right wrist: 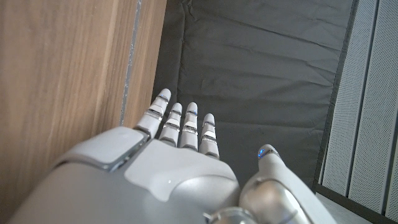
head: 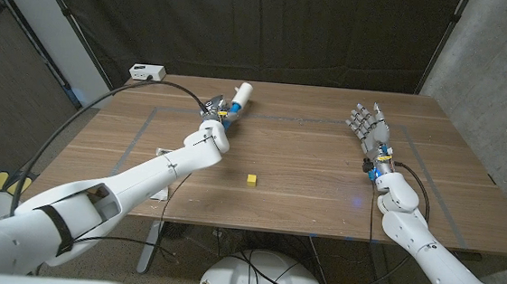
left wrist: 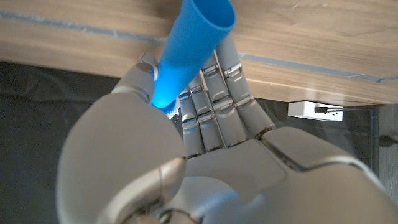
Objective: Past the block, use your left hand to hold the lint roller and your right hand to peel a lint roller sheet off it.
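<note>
Blue plastic shows in the left hand: it is the handle of the lint roller, and the fingers are curled round it. The hand holds the roller at about eleven o'clock on the wooden table, past the small yellow block near the middle. The white roll of sheets sticks out of the hand and points up and away toward one o'clock, so the roller's long line runs from the hand toward the far edge.

Over at about two o'clock, the right hand is wide open with its fingers straight and apart. It holds nothing. It stands well apart from the roller, with a wide stretch of table between them.

The roll lies at about nine o'clock from the right hand. I think the right hand must cross the table that way to reach the white end, while the left hand keeps the handle steady. No sheet looks peeled yet.
</note>
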Available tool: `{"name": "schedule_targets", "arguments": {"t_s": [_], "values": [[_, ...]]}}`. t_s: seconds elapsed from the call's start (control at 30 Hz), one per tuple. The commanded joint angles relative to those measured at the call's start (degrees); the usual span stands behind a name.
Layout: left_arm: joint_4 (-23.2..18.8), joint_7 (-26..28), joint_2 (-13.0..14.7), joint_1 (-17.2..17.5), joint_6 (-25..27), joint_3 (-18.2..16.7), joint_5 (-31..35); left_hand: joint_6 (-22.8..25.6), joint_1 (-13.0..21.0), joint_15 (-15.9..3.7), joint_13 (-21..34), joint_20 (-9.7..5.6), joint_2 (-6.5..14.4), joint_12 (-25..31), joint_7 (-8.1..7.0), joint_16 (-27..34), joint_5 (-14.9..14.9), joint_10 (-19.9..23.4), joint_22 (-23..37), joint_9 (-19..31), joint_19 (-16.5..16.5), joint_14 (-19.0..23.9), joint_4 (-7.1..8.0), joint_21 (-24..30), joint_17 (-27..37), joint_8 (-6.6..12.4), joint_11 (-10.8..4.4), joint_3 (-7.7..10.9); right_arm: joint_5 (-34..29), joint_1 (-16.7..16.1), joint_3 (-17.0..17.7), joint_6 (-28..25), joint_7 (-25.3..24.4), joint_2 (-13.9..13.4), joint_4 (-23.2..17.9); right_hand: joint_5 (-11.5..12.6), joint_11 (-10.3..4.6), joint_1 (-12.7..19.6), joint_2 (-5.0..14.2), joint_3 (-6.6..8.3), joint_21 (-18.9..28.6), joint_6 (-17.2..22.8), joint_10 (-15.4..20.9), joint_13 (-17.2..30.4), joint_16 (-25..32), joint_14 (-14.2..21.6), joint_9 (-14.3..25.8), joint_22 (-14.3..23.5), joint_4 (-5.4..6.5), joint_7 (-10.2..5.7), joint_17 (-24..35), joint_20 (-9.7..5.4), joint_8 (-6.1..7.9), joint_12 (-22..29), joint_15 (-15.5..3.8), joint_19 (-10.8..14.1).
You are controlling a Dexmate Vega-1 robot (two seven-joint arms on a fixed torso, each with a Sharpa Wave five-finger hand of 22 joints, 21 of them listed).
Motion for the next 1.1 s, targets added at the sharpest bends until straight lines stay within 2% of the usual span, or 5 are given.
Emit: {"name": "schedule_targets", "arguments": {"t_s": [0.03,0.43,0.63,0.83,1.1], "values": [[-1.39,2.37,-0.7,5.49,-15.93,-8.03,-3.84,-5.86,6.53,-6.95,8.96,-3.76,11.92,3.15,1.12,-3.72,0.43,-4.64,-0.41,4.72,-1.9,2.71,3.78,-3.74,-0.1,1.72,0.82,6.92,1.14,-0.69,0.49,1.73,1.35,0.65,0.52,-0.23,0.06,0.07,0.58,0.14,0.16,0.45,0.6,0.23,0.41,0.36,0.34,0.34,0.16,0.02,0.19,0.09,0.18,0.11,-0.04,0.29],[2.01,-4.66,-0.53,6.73,-34.06,-11.67,-9.67,-12.34,5.02,-6.02,11.07,-1.58,12.48,2.99,3.86,-7.34,0.64,-10.07,-0.42,8.67,-2.99,-2.37,4.66,-6.95,0.21,2.22,4.51,9.65,1.66,-0.93,0.75,3.94,2.54,1.62,1.67,-0.24,0.14,0.07,0.56,0.1,0.17,0.43,0.63,0.24,0.37,0.45,0.34,0.33,0.14,-0.07,0.18,0.15,0.1,0.06,-0.06,0.38],[8.06,-13.87,-1.69,5.52,-48.88,-13.38,-16.16,-14.67,5.03,-6.54,17.8,-4.78,12.61,7.03,6.2,-5.11,2.52,-12.16,0.28,12.77,1.36,1.81,6.66,-6.71,3.49,4.31,7.56,11.94,1.98,-0.85,0.85,5.07,3.11,2.32,2.59,-0.24,-0.02,0.06,0.55,0.08,0.17,0.43,0.72,0.24,0.4,0.62,0.34,0.33,0.14,-0.09,0.18,0.17,0.08,0.07,-0.17,0.42],[17.64,-28.97,-5.56,2.33,-62.11,-14.96,-27.08,-13.78,6.39,-6.9,17.59,-6.11,12.22,8.2,6.55,0.24,4.13,-9.52,4.47,16.57,2.74,9.01,5.47,-1.49,9.89,7.6,7.53,10.78,2.18,-0.43,0.83,6.07,3.79,3.04,3.87,-0.24,0.22,0.06,0.55,0.07,0.24,0.45,0.79,0.25,0.4,0.72,0.34,0.34,0.13,-0.09,0.18,0.18,0.06,0.06,-0.09,0.61],[26.92,-45.28,-10.48,-1.22,-69.7,-16.46,-37.82,-9.73,6.33,-6.86,15.21,-6.07,11.25,8.22,4.52,6.02,5.84,-3.47,9.87,15.57,3.43,12.46,4.94,5.29,19.13,9.34,4.62,9.92,2.27,-0.15,0.87,7.12,4.05,3.8,4.97,-0.24,0.1,0.08,0.55,0.06,0.27,0.45,0.84,0.25,0.37,0.76,0.34,0.34,0.12,-0.13,0.18,0.08,0.03,0.05,-0.05,0.75]]}}
